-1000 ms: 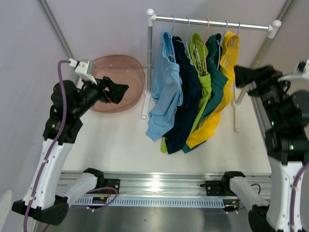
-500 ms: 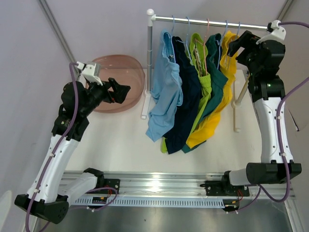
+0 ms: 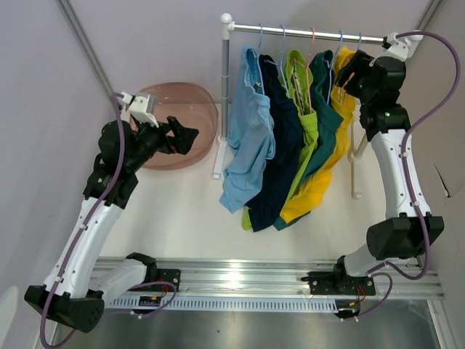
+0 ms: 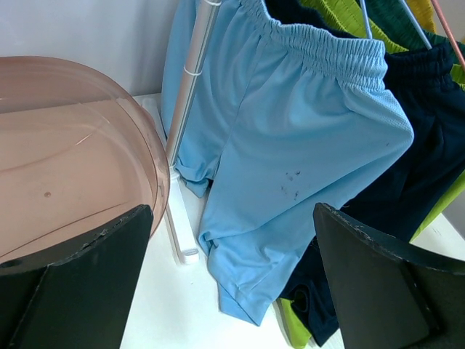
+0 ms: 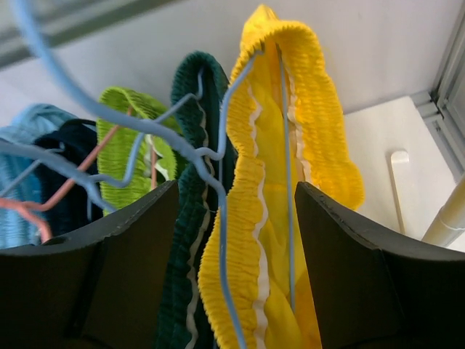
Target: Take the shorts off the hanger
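Note:
Five shorts hang on wire hangers from a white rail (image 3: pixel 320 33): light blue shorts (image 3: pixel 248 138), navy shorts (image 3: pixel 282 145), lime green shorts (image 3: pixel 303 94), dark teal shorts (image 3: pixel 325 109) and bright yellow shorts (image 3: pixel 341 102). My right gripper (image 3: pixel 352 73) is open, high at the rail's right end, its jaws on either side of the yellow waistband (image 5: pixel 269 160) and its light blue hanger (image 5: pixel 225 211). My left gripper (image 3: pixel 186 136) is open and empty over the pink bowl's right rim, facing the light blue shorts (image 4: pixel 305 145).
A translucent pink bowl (image 3: pixel 196 102) stands at the back left, also in the left wrist view (image 4: pixel 80 153). The rack's white left post (image 3: pixel 225 94) and foot (image 3: pixel 216 163) stand beside it; the right post (image 3: pixel 360 145) stands behind the right arm.
My right arm has swung down and left from the right edge to the yellow shorts at the rail's end. My left gripper has edged right toward the rack.

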{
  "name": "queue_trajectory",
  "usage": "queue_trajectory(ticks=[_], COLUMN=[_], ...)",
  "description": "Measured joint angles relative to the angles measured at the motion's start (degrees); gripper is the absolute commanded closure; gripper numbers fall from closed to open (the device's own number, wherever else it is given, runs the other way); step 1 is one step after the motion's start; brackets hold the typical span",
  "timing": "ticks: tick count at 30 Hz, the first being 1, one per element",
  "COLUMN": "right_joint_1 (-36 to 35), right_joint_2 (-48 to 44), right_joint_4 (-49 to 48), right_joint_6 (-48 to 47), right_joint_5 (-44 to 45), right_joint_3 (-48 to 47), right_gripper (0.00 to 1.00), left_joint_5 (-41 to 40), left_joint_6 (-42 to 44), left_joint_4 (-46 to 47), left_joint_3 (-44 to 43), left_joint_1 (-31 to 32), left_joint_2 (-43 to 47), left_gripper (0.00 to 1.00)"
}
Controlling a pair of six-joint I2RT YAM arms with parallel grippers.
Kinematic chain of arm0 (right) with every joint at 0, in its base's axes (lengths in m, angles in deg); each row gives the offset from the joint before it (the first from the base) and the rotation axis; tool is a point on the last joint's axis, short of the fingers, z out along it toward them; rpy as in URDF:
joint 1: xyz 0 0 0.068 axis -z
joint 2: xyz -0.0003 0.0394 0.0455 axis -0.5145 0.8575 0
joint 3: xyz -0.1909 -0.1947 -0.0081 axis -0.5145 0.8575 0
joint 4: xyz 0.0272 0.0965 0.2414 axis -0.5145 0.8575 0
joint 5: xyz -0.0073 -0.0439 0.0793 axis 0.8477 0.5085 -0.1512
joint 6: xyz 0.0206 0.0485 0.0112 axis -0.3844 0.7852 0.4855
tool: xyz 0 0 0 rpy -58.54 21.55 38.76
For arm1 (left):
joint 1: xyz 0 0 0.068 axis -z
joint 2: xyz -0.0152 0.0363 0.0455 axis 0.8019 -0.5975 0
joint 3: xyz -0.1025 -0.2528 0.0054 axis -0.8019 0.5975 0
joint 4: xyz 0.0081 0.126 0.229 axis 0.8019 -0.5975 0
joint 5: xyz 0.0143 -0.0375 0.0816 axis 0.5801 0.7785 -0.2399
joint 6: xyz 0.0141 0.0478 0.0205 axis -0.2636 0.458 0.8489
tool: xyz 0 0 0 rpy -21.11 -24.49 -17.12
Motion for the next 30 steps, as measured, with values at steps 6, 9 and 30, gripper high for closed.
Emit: queue_trajectory(ticks=[6,9,30], right_joint_1=[-0.66,-1.03,-4.72], right_joint_2=[2.54,3.17,-5.66], right_joint_4=[-0.02,-0.37,6.19], right_joint_6=[-0.17,-0.94,-7.23], right_joint_5=[1.60,2.19,10.82], right_joint_3=[0.00,-0.11,-5.84], right_gripper=[0.58,1.00,1.00], left_joint_5=[0.02,0.02,-2.01], left_joint_6=[-0.04,-0.04,5.46], left_joint_4=[0.44,0.61,-6.95], left_joint_3=[0.94,1.29,-14.29], left_joint_1=[0.00,0.00,21.11], left_joint_2=[0.02,0.02,-10.71], left_gripper=[0.01,0.01,0.01])
